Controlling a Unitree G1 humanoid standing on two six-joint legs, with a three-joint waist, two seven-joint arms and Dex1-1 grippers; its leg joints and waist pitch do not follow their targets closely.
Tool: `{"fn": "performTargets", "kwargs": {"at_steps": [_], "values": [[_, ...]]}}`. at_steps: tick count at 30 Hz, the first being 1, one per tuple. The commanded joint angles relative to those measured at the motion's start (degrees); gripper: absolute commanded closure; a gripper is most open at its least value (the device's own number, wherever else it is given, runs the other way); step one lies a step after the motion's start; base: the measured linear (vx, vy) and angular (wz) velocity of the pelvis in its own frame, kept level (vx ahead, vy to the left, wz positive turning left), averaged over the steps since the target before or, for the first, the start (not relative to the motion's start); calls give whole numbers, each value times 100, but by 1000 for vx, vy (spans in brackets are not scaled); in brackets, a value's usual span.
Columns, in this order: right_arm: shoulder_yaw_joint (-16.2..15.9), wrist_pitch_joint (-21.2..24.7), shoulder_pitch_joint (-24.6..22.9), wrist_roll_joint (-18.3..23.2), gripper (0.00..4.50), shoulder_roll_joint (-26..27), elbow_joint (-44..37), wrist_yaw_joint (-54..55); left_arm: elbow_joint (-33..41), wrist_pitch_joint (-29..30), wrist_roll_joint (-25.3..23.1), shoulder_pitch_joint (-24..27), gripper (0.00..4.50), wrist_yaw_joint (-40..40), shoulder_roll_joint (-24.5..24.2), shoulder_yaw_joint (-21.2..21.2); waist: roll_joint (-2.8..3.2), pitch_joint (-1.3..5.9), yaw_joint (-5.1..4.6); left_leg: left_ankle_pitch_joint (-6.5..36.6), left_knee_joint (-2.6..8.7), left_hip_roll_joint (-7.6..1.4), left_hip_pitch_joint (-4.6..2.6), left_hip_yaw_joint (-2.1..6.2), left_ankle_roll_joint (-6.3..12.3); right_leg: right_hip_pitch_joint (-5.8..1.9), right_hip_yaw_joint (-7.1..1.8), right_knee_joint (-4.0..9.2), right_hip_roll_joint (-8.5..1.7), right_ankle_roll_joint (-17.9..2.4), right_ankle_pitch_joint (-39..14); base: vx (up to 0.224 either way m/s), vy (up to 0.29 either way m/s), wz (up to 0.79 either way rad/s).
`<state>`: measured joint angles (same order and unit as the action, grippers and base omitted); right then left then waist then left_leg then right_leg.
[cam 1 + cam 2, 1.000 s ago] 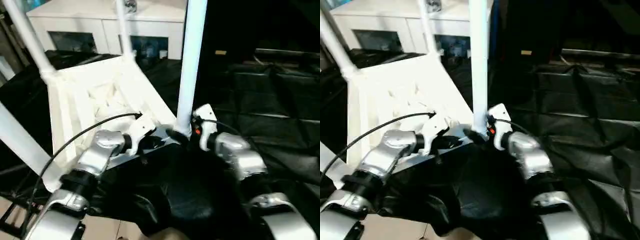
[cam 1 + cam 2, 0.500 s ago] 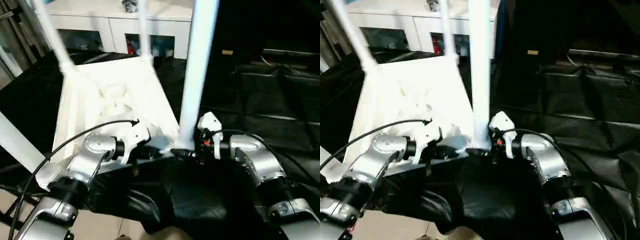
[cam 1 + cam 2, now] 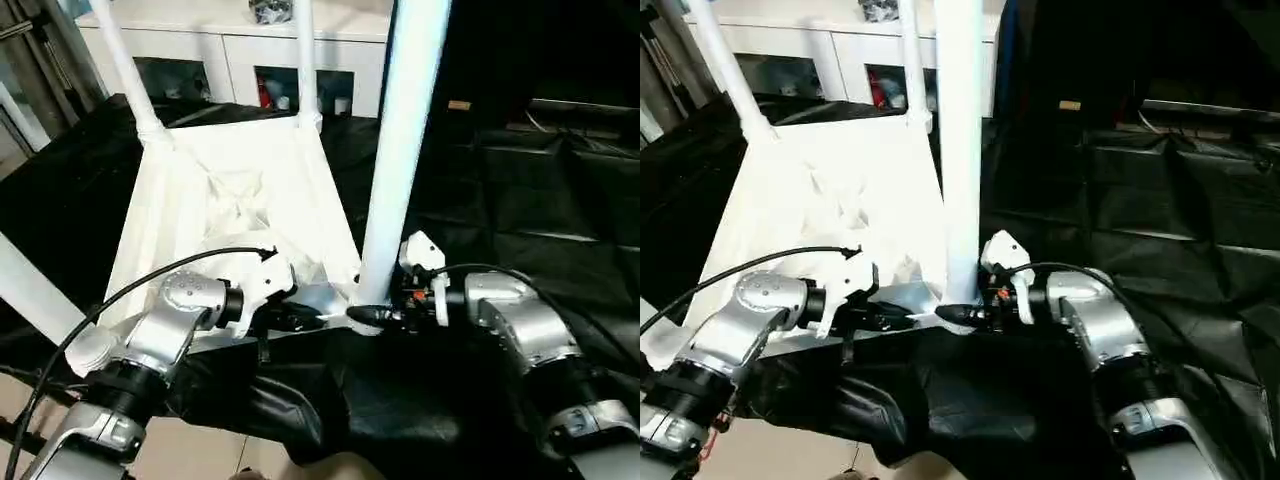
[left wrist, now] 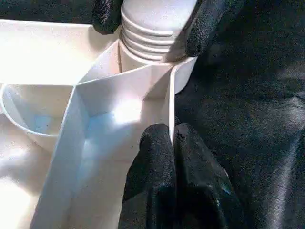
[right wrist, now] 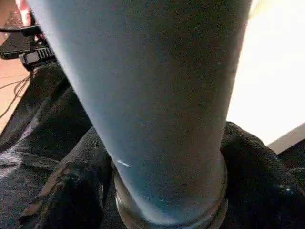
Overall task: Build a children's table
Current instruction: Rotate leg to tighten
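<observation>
I have the children's table (image 3: 225, 215) lying upside down on the black sheet (image 3: 520, 180), ribbed underside up, towards that sheet's near left corner, with its near rim close to the sheet's near edge. All four legs stand up out of the corner sockets: the far left leg (image 3: 130, 80), the far right leg (image 3: 305, 60), the near left leg (image 3: 30, 290) and the near right leg (image 3: 400, 150), which is the one I am working on.

My left tool (image 3: 300, 320) is nipped narrow on the thin rim wall of the table, just beside the near right socket. In the left wrist view the wall's edge runs straight into the seam between the two fingers (image 4: 157, 157). I read that as a steadying hold, so the light plastic top does not slide or twist on the sheet while the leg is worked.

My right tool (image 3: 370, 316) comes in level from the other side and brackets the foot of the near right leg at its ribbed collar, one of its fingers (image 5: 71, 191) on each flank, apparently pressed against it. Gripping low, right at the socket, gives the best purchase for seating or turning the leg without levering the long tube over.

The white cabinet (image 3: 240, 50) stands beyond the sheet's far edge.
</observation>
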<state>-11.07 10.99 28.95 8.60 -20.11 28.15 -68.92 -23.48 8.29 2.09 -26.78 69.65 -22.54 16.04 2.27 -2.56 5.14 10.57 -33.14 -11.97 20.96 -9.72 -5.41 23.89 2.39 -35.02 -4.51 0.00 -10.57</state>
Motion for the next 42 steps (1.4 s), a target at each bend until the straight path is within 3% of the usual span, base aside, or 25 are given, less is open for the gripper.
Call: {"fn": "performTargets", "kwargs": {"at_steps": [1, 7, 10, 15, 18, 19, 21, 23, 26, 27, 28, 29, 37, 42], "values": [[-59, 43, -50, -17, 157, 12, -83, -57, 148, -45, 194, 34, 450, 83, 10, -1, -78, 389, -3, 695, 291, -62, -13, -57, 449, -373, -151, 316, -228, -1525, -258, 0, 0, 0], [-80, 108, -87, 41, 175, 93, -74, 35, 117, -18, 130, 24, 450, -160, 93, -33, -90, 382, -4, 734, 290, -57, -4, -56, 432, -371, -152, 329, -235, -1466, -462, 0, 0, 0], [15, 92, -67, -42, 175, 283, 126, 526, -103, 28, -52, -106, 450, -690, 294, -95, -105, 367, -16, 765, 298, -57, 1, -55, 404, -357, -157, 346, -238, -1425, -593, 0, 0, 0], [251, 23, 77, -251, 176, 790, 737, 1774, -514, 134, -298, -428, 450, -1559, 738, -143, -94, 321, -49, 1243, 352, -41, -29, -30, 112, -326, -164, 461, -260, -1088, -1700, 0, 0, 0], [359, 34, 156, -286, 176, 1120, 965, 2417, -745, 227, -397, -639, 450, -2027, 1013, -159, -76, 310, -79, 1414, 362, -34, -58, -31, 63, -294, -174, 509, -255, -995, -1929, 0, 0, 0], [364, 33, 161, -289, 176, 1143, 976, 2460, -761, 236, -403, -653, 450, -2061, 1033, -161, -81, 322, -77, 1398, 357, -29, -55, -24, 44, -314, -170, 491, -263, -997, -1901, 0, 0, 0], [416, 84, 249, -339, 176, 1440, 1080, 3016, -916, 327, -472, -799, 450, -2446, 1221, -203, -26, 318, -86, 1458, 368, -29, -65, -19, 37, -307, -175, 491, -250, -1017, -1755, 0, 0, 0], [454, 117, 330, -387, 176, 1649, 1191, 3343, -988, 353, -507, -857, 450, -2591, 1324, -215, -29, 318, -115, 1530, 386, -14, -64, -9, -5, -315, -161, 505, -248, -982, -1898, 0, 0, 0], [419, 32, 352, -360, 176, 1844, 1198, 3285, -996, 307, -487, -854, 450, -2576, 1387, -192, -44, 331, -158, 1468, 377, -15, -43, -6, 30, -335, -166, 491, -248, -1047, -1648, 0, 0, 0], [427, 21, 355, -343, 120, 1879, 1201, 3263, -1008, 287, -485, -855, 450, -2563, 1397, -188, -44, 333, -165, 1477, 377, -16, -40, -8, 51, -337, -164, 490, -246, -1053, -1626, 0, 0, 0], [430, -2, 360, -350, 106, 1900, 1200, 3271, -994, 205, -479, -840, 450, -2539, 1386, -190, 7, 336, -166, 1466, 374, -18, -45, -6, 75, -335, -162, 486, -249, -1076, -1575, 0, 0, 0], [429, -23, 364, -359, 106, 1911, 1207, 3299, -989, 148, -474, -831, 450, -2534, 1378, -190, -10, 337, -177, 1476, 373, -20, -45, -11, 93, -336, -163, 495, -246, -1094, -1536, 0, 0, 0], [472, -33, 352, -300, 20, 1590, 987, 2902, -639, 80, -314, -610, 450, -1914, 1053, -174, -29, 334, -203, 1503, 392, -36, -33, -6, 121, -347, -162, 486, -255, -1139, -1522, 0, 0, 0], [476, 6, 322, -284, 3, 1002, 743, 2216, -399, -53, -158, -436, 450, -1379, 725, -201, -30, 377, -175, 1096, 345, -42, -29, -24, 243, -381, -167, 409, -245, -1343, -806, 0, 0, 0]]}}
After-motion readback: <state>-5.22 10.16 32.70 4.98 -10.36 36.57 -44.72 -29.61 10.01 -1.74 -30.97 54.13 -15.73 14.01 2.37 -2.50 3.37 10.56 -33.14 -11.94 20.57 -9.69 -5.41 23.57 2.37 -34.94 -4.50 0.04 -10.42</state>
